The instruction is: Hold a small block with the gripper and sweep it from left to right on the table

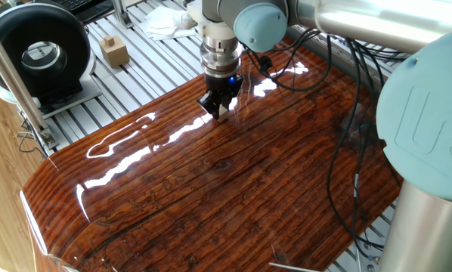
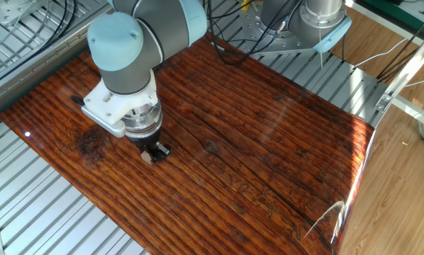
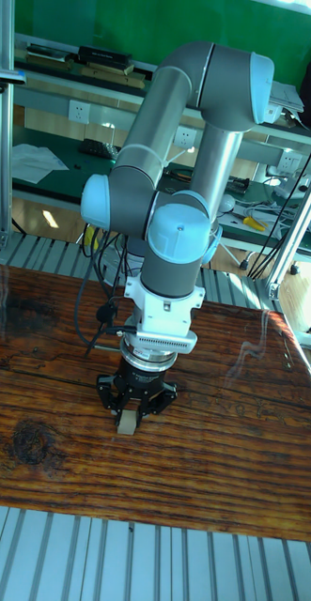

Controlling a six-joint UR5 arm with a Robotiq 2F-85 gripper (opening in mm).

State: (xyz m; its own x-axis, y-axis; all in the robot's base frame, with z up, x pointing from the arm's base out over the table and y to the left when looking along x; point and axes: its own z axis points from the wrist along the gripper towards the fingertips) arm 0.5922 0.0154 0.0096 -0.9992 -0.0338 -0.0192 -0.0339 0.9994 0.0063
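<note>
A tiny pale wooden block [image 3: 125, 423] sits pinched between the black hand's [image 3: 127, 420] fingers, its bottom touching the glossy reddish-brown counter [image 3: 221, 451].

The pale-blue joint cap [image 1: 430, 128] bears embossed "UR" (partly cropped).

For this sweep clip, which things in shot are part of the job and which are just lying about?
Part of the job:
- small block, gripped in the pincer
- pincer, shut on it
- table, the glossy wood-grain board

Lying about:
- larger tan block on the ribbed frame
- black round device
- white cloth
- cables
</note>
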